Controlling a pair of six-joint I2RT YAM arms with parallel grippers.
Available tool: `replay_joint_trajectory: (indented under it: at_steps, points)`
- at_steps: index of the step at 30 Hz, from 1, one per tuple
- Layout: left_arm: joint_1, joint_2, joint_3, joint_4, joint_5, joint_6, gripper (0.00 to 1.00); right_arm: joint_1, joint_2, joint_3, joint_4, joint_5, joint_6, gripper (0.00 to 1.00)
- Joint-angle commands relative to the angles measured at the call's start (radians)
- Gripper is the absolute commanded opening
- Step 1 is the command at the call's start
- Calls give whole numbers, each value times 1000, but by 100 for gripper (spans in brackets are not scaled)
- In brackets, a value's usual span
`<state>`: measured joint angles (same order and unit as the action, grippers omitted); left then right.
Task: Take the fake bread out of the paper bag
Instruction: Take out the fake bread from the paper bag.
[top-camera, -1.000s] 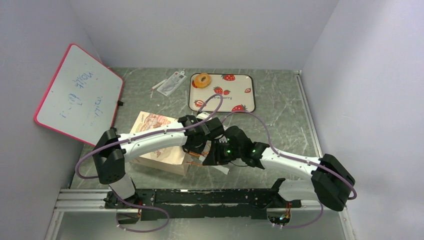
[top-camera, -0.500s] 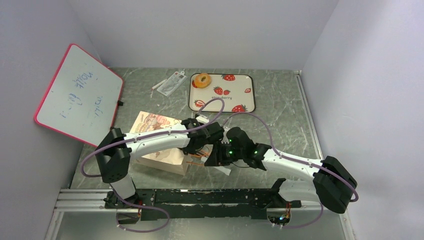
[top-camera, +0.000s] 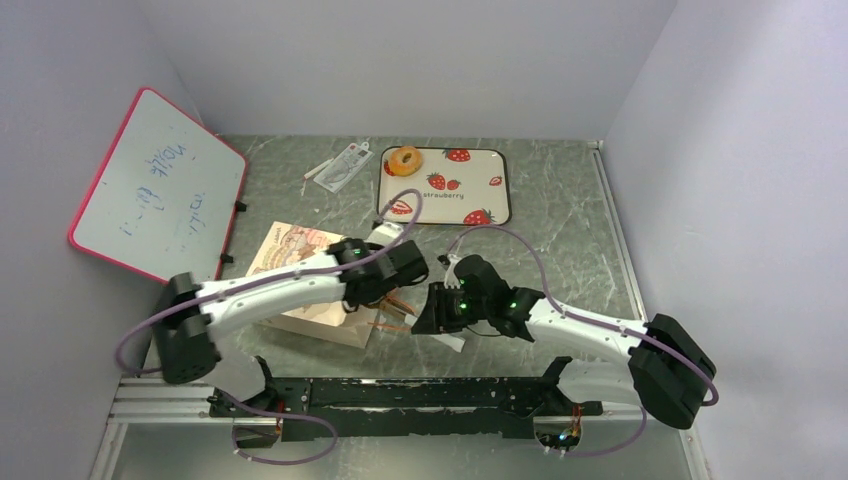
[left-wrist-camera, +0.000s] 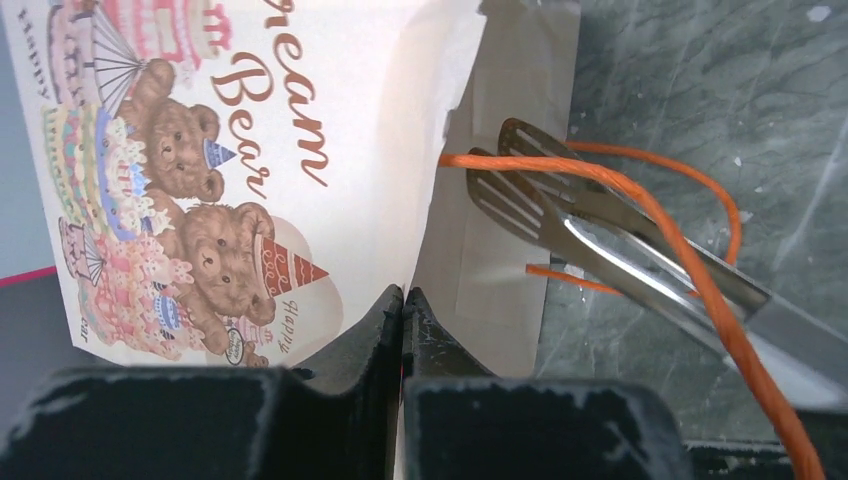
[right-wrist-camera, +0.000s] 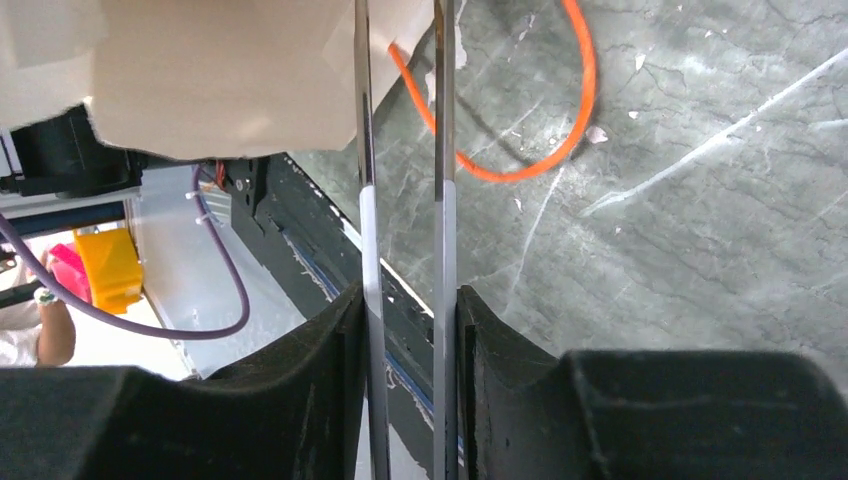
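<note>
The paper bag (top-camera: 292, 246) lies on its side, its bear-printed face (left-wrist-camera: 330, 120) up and its mouth toward the right. My left gripper (top-camera: 383, 291) (left-wrist-camera: 402, 292) is shut on the edge of the bag's mouth. An orange handle loop (left-wrist-camera: 640, 200) (right-wrist-camera: 570, 130) trails onto the table. My right gripper (top-camera: 440, 310) (right-wrist-camera: 405, 295) holds metal tongs (right-wrist-camera: 445, 150). The tongs' slotted tips (left-wrist-camera: 520, 190) sit at the bag's opening. One ring-shaped fake bread (top-camera: 405, 160) lies on the strawberry tray (top-camera: 470, 185). The bag hides any bread inside it.
A pink-framed whiteboard (top-camera: 155, 190) leans at the left. A clear plastic packet (top-camera: 340, 165) lies behind the bag, left of the tray. The arms' base rail (top-camera: 400, 395) runs along the near edge. Walls close in on three sides.
My left gripper has closed on the bag's mouth edge and the left arm has swung leftward. The right arm with the tongs has barely moved.
</note>
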<state>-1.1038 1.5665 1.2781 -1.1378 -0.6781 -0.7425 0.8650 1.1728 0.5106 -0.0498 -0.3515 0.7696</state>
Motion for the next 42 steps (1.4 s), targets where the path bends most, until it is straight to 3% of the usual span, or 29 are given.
replay_joint_trajectory:
  at_steps: [1, 5, 12, 42]
  points:
    - [-4, -209, -83, 104, -13, 74, 7, -4, -25, 62, -5, -5, -31, 36]
    - [1, -321, -150, 180, 34, 122, 7, -4, -24, 101, -19, -3, -42, 36]
    - [1, -369, -190, 216, 72, 157, 7, -3, 13, 160, -6, -22, -47, 37]
    - [1, -373, -192, 268, 115, 197, 7, 36, 164, 205, 146, -92, -27, 46]
